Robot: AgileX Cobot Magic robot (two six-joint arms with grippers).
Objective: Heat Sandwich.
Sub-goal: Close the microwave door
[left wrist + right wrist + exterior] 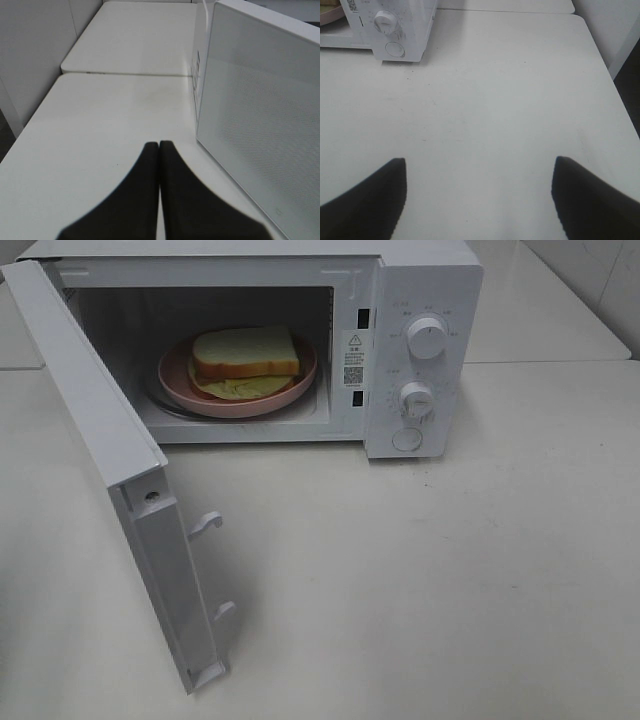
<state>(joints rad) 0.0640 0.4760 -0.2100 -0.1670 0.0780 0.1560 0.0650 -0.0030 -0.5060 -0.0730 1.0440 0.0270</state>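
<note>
From above, the sandwich sits on the pink plate inside the microwave, its door swung wide. Left wrist: the left gripper, pinched shut and empty, is beside the door's outer face; a steady push there should close it. Right wrist: the right gripper gapes empty before the microwave.
</note>
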